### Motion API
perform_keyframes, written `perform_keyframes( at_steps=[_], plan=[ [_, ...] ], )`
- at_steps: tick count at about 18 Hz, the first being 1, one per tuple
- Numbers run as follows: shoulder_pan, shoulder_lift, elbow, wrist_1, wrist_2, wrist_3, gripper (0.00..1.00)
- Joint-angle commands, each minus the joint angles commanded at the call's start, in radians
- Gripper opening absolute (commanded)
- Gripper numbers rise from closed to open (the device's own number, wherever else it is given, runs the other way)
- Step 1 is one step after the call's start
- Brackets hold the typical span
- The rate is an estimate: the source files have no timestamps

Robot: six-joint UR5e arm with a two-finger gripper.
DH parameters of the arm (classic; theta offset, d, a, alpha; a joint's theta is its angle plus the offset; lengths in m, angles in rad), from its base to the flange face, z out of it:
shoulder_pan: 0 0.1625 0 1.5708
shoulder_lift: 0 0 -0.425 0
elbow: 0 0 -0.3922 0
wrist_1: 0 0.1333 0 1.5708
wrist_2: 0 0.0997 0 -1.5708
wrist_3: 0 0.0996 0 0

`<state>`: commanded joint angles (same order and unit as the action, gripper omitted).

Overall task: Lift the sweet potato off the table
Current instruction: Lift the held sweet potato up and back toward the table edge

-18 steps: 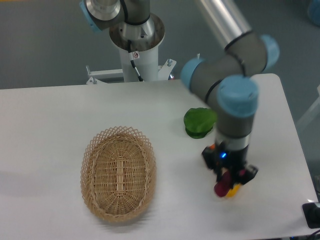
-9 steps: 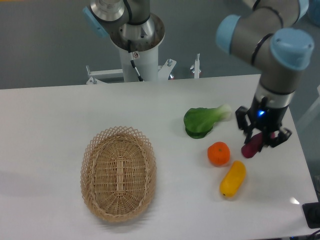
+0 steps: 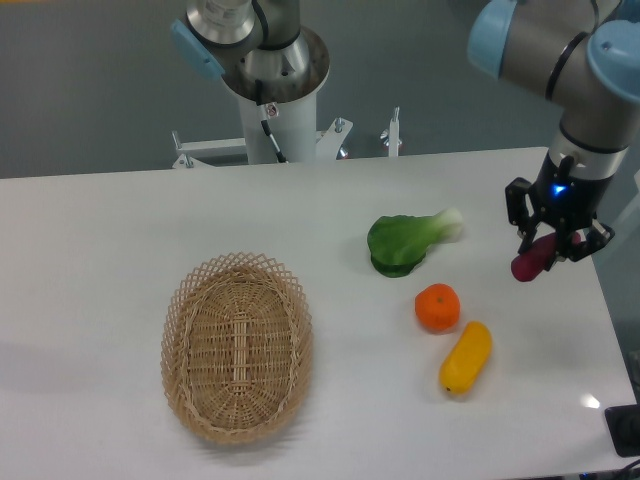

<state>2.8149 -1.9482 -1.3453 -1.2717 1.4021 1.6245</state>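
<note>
The sweet potato (image 3: 530, 261) hangs over the right side of the worktop (image 3: 120, 220), clenched between the two dark fingers of the pincer (image 3: 555, 243); its long axis runs on a slant, the lower rounded end pointing down and to the left, the upper end hidden among the fingers; only the lower part shows, a smooth, dark magenta stub with a blunt tip; it is well clear of the white surface, and it sits high against the far right edge. The pincer is closed on it, with a small blue light glowing on the wrist just above.

The worktop is flat, white and plain, with a rounded corner at the upper right; on it lies a yellow vegetable (image 3: 466, 357), oblong, glossy and plump, slanting the same way as the sweet potato; just beside its upper end sits a round orange fruit (image 3: 438, 307) with a dimpled skin; farther up lies a leafy green (image 3: 403, 241), crinkled dark leaf with a pale stalk pointing right; well apart on the left rests an oval wicker basket (image 3: 238, 345), woven of tan cane with an open lattice rim.
</note>
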Motion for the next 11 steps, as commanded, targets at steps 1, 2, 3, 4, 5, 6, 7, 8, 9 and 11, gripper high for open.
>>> perform_keyframes(
  at_steps=[1, 2, 3, 4, 5, 6, 7, 8, 9, 11],
  plan=[
    [0.0, 0.0, 0.0, 0.0, 0.0, 0.0, 0.34],
    [0.0, 0.0, 0.0, 0.0, 0.0, 0.0, 0.34],
    [0.0, 0.0, 0.002, 0.002, 0.0, 0.0, 0.34],
    [0.0, 0.0, 0.002, 0.0, -0.002, 0.0, 0.34],
    [0.0, 0.002, 0.002, 0.002, -0.002, 0.0, 0.34],
    [-0.002, 0.002, 0.002, 0.002, -0.002, 0.0, 0.34],
    [-0.002, 0.002, -0.002, 0.002, 0.0, 0.0, 0.34],
    [-0.003, 0.002, -0.002, 0.002, 0.0, -0.002, 0.34],
    [-0.005, 0.008, 0.0, 0.002, 0.0, -0.002, 0.34],
    [-0.005, 0.008, 0.0, 0.003, -0.002, -0.005, 0.34]
  ],
)
